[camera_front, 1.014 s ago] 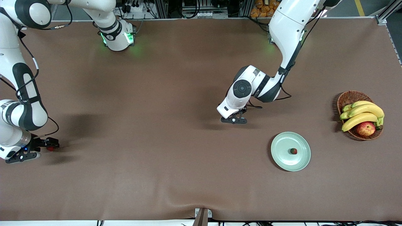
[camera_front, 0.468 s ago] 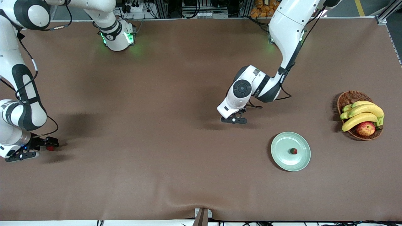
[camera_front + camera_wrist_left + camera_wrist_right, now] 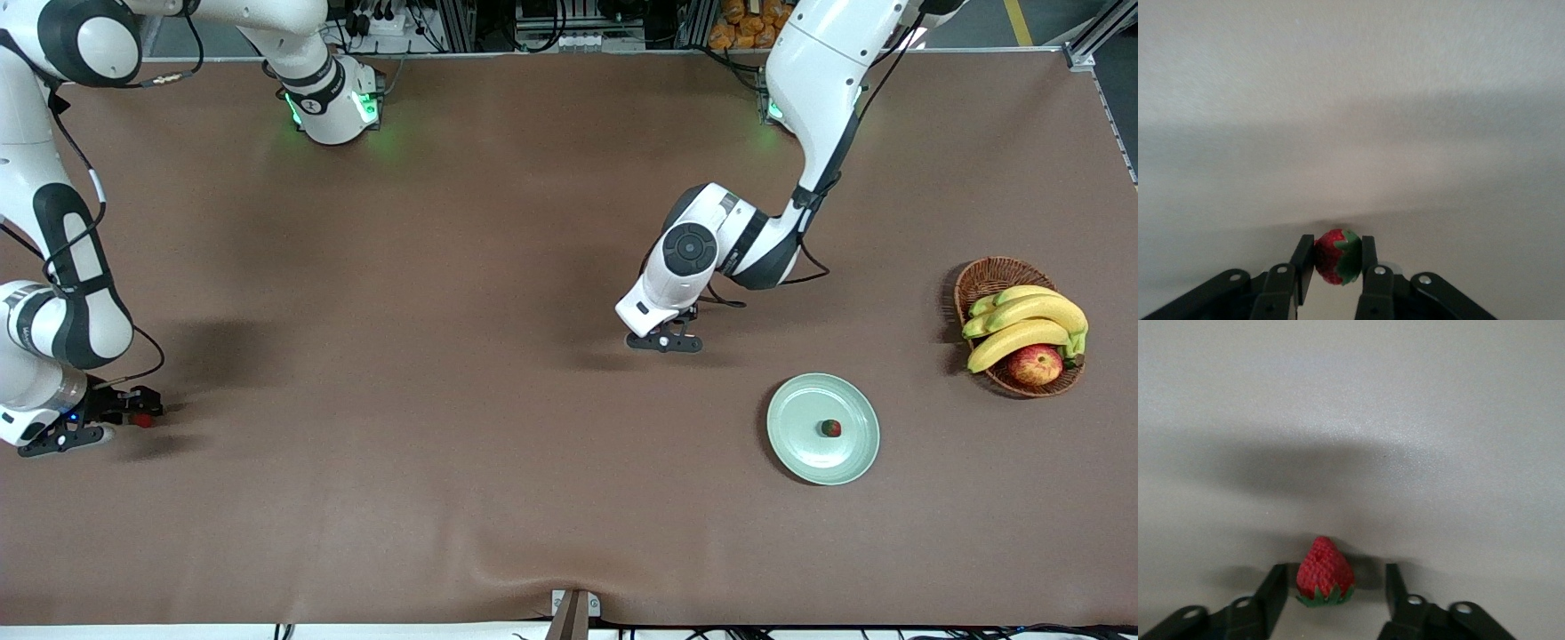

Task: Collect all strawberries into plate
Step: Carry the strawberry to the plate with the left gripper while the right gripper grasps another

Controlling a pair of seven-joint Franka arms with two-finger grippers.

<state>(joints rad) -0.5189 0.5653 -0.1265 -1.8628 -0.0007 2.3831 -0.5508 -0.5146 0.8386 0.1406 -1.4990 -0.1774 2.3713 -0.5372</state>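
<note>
right gripper [image 3: 133, 416] low at right arm's end of desk [image 3: 462, 498], jaws released around a strawberry [image 3: 1325, 572], left gripper [image 3: 1337, 263] mid-desk, jaws grasping second strawberry [image 3: 1337, 257], third berry [image 3: 830, 428] on plate [image 3: 805, 453], basket [image 3: 989, 277] of bananas [image 3: 1022, 322] and apple [image 3: 1035, 364] at left arm's end

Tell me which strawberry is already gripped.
The strawberry in the left gripper, pinched between its fingers. The right gripper only straddles another; the third lies on the plate.
</note>
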